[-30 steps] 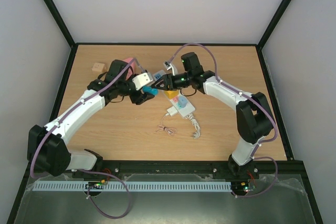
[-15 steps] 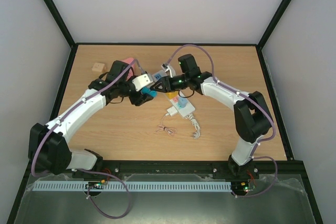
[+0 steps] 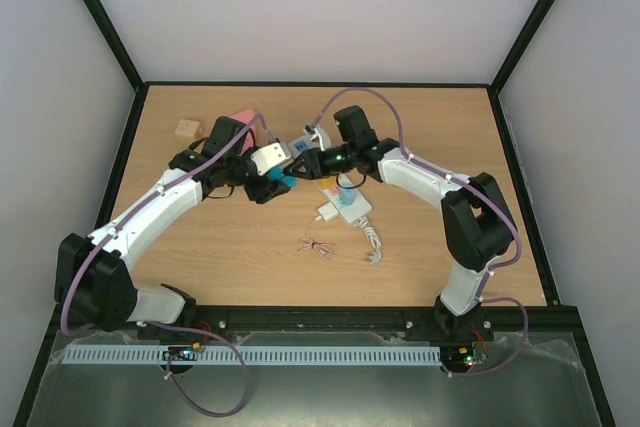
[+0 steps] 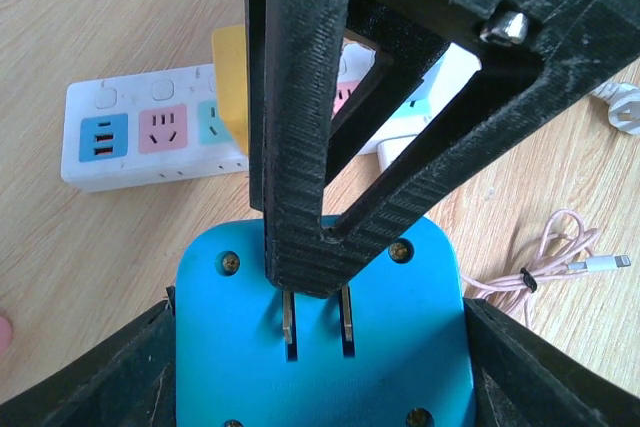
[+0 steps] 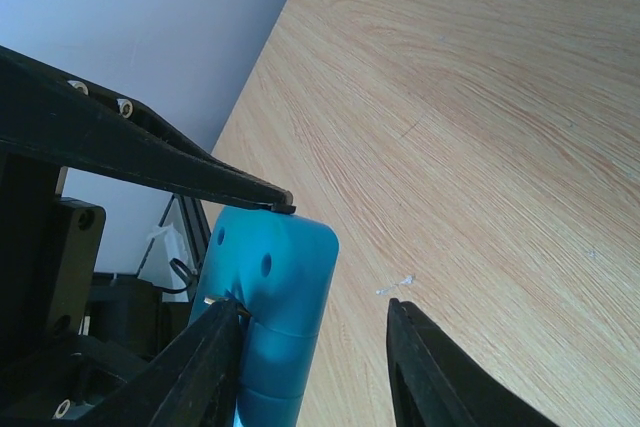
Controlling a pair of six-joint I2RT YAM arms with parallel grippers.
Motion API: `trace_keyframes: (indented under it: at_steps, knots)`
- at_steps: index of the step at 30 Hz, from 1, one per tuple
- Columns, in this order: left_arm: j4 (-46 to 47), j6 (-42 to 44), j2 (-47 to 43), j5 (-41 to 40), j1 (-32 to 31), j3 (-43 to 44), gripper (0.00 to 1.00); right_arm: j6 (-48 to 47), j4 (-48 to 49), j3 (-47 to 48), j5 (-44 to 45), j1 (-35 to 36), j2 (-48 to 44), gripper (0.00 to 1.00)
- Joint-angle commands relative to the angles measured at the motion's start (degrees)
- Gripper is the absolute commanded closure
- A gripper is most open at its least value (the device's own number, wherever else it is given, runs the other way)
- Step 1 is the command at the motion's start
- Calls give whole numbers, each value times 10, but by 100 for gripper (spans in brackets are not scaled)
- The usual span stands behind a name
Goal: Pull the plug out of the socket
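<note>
Plug [image 3: 327, 214] touching right gripper [image 3: 302, 163]

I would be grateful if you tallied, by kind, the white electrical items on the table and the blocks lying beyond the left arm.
Power strip: 1
Charger adapter: 1
Blocks: 2, a pink block and a tan cube
Total: 4

A light wooden table [image 3: 430, 127] stands boxed in by plain pale walls [image 3: 320, 7], with black frame bars [image 3: 100, 17] at the corners and a black rail [image 3: 330, 317] along its near edge. The light is soft and even.
</note>
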Motion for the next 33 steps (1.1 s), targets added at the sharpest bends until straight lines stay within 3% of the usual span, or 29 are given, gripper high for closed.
trace_keyframes:
  at_steps: [1, 33]
  knots:
    - [59, 2, -8, 11, -2, 33, 57, -13, -47, -3, 14, 16, 22, 62]
    - [68, -1, -4, 9, -2, 41, 57, 33, -1, -8, -63, 46, 41, 59]
